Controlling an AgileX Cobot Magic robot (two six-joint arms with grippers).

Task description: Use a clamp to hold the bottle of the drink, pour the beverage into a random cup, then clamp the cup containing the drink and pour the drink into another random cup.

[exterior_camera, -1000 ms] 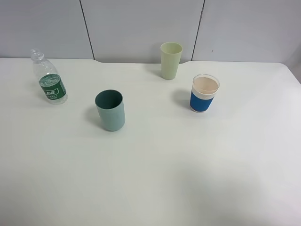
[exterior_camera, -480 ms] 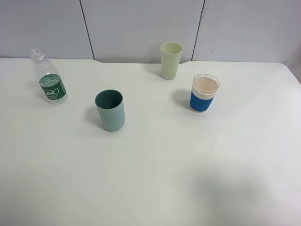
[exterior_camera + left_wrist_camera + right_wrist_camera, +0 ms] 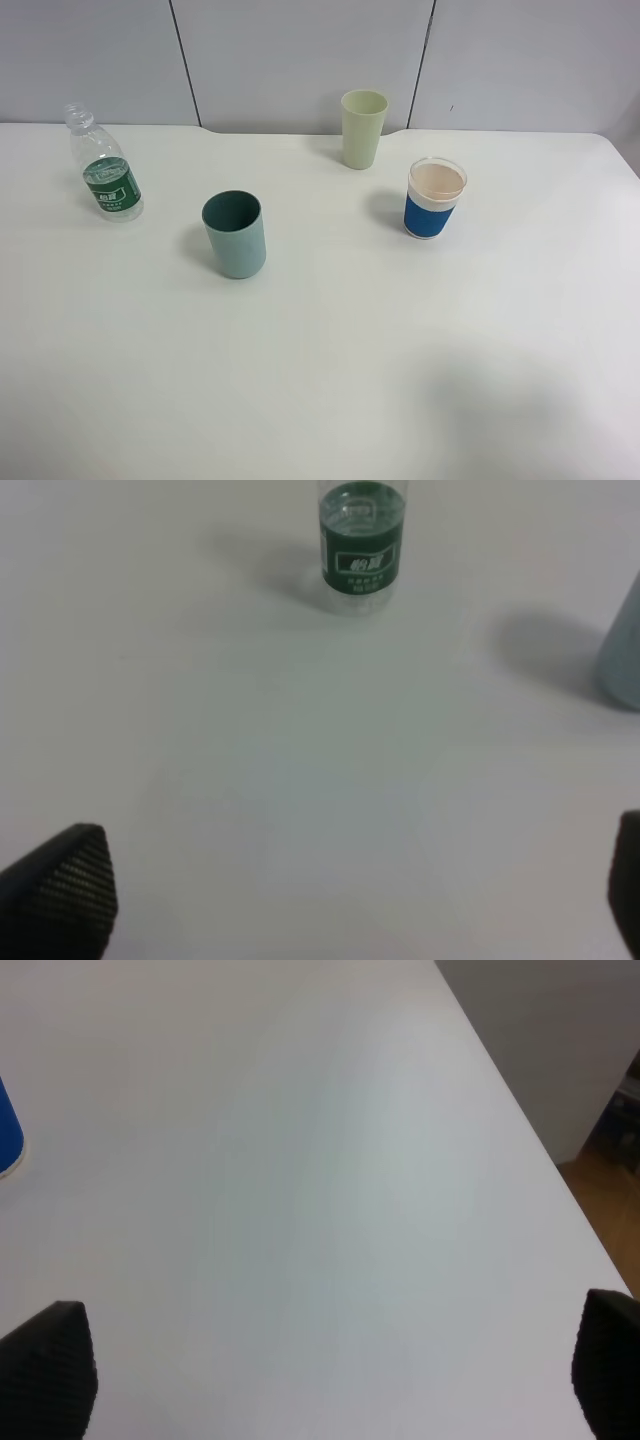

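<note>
Exterior high view: a white table [image 3: 330, 380] is carrying four upright items, all well apart. The small clear plastic bottle with a dark green label [image 3: 103, 167] is standing near the far left corner, uncapped as far as can be told. The plain teal plastic tumbler [image 3: 235, 234] is sitting left of centre, nearest the bottle, which in my judgement is suiting it as the first receiving cup. The pale yellow-green tapered tumbler [image 3: 363, 128] is standing at the far edge near the middle. A blue cup with a white rim band [image 3: 435, 198] is sitting right of centre. Neither arm is showing in this view; no step of the task is appearing to be begun.

Left wrist view: the left gripper [image 3: 340, 900] is hanging with its jaws spread wide and nothing between them, facing the bottle across bare table. The label is bearing white characters, too blurred to read. The teal tumbler's side is showing at the frame edge.

Right wrist view: the right gripper [image 3: 320, 1380] is likewise standing fully open and empty over the table's right edge, with only a sliver of the blue cup showing.
</note>
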